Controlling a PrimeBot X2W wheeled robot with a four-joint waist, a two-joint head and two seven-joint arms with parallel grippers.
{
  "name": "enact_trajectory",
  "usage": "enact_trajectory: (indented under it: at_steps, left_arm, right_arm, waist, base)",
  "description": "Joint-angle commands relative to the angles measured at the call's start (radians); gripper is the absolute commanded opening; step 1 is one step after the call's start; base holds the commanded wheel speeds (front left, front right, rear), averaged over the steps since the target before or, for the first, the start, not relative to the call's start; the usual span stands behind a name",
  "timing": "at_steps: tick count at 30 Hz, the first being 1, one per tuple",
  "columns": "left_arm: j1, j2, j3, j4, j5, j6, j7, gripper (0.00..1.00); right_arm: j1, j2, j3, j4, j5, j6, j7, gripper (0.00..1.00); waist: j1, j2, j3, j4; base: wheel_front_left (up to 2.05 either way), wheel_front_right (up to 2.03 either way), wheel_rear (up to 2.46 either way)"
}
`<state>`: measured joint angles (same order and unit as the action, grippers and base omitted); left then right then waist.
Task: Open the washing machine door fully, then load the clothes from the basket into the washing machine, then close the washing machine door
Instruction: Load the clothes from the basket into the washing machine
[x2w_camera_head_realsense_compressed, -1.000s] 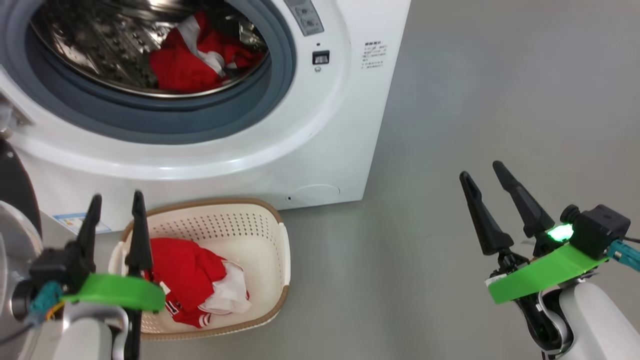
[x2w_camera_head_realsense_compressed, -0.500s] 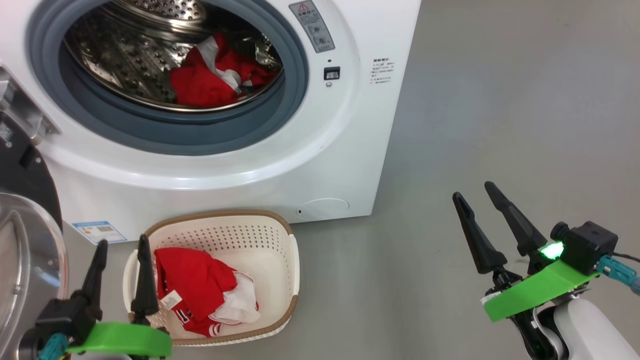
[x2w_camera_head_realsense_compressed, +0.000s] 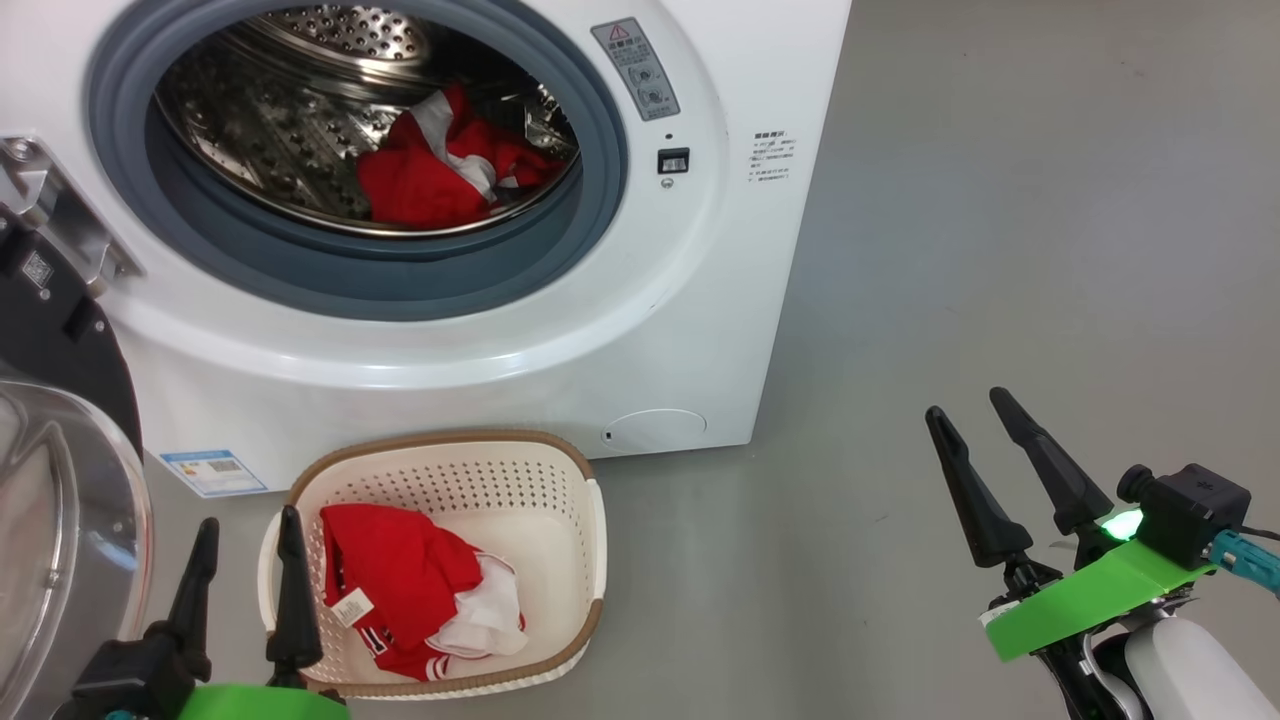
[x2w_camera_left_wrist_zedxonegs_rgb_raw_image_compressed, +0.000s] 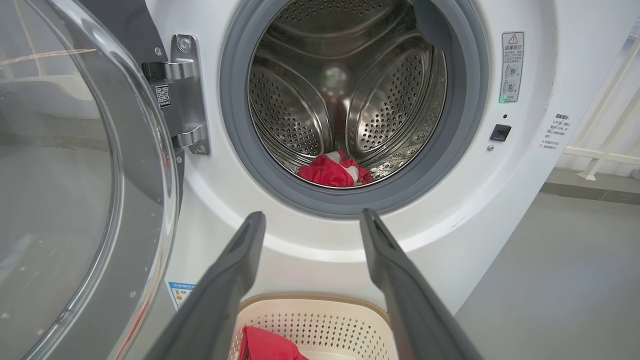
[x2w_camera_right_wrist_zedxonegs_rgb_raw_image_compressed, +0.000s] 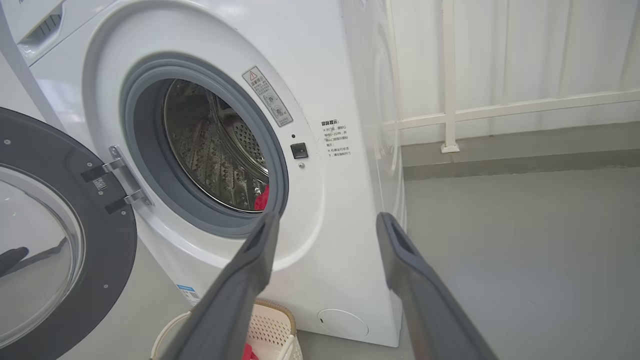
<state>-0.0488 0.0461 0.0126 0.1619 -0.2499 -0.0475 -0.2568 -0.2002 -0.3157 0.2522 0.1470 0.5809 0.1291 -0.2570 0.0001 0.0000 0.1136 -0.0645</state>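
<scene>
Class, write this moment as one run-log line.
door: open | drum: red garment inside | basket: another red garment inside | left gripper: open, empty, near basket | right gripper: open, empty, over floor

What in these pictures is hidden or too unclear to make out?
- Head view: the washing machine door runs off the left edge; the left hand, off the bottom.
- Left wrist view: the bottom edge cuts off most of the clothes in the basket.
- Right wrist view: the red garment in the drum sits mostly behind the grey ring.
- Head view: the warning label has print too small to read.
</scene>
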Motion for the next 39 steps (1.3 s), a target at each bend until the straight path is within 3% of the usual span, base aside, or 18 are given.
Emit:
enact_trajectory:
  at_steps: [1,39]
  left_arm:
    - [-0.013,0.010,0.028,-0.031,-0.007,0.007,-0.005,1.00]
    - [-0.022,0.005,0.013,-0.037,0.010,0.012,-0.005,1.00]
  right_arm:
    - [0.009,-0.017,0.015,-0.022,0.000,0.002,-0.005,1.00]
    - [-0.003,-0.025,0.021,-0.026,0.000,0.002,-0.005,1.00]
  waist:
    - [-0.0001,0.0000,0.000,0.002]
    - [-0.0001,0.0000,0.016,0.002]
  base:
    - [0.00,0.00,0.00]
    - [0.00,0.00,0.00]
